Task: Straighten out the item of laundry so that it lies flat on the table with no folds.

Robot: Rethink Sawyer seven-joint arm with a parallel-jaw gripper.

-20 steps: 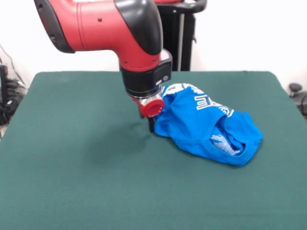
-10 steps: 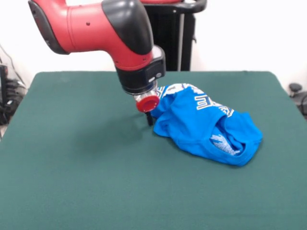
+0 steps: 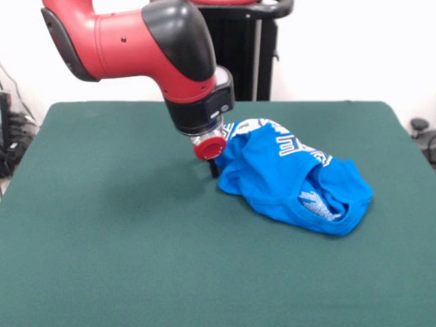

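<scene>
The item of laundry (image 3: 293, 174), a bright blue T-shirt with white lettering, lies crumpled in a heap right of the table's (image 3: 122, 238) middle. Its cloth is folded over itself, with a white patterned patch showing inside a fold near its front right end. The red and black arm comes down from the upper left. My gripper (image 3: 213, 169) shows only as a dark tip under the red wrist cap, right against the shirt's left edge and just above the table. The wrist hides where the tip meets the cloth.
Dark green cloth covers the whole table, with wide bare stretches left of and in front of the shirt. The black pedestal (image 3: 248, 54) stands behind the far edge. Cables and dark gear (image 3: 10, 146) sit off the left side.
The arm has shifted slightly left, keeping the gripper tip low over the table. The shirt's heap looks almost unchanged.
</scene>
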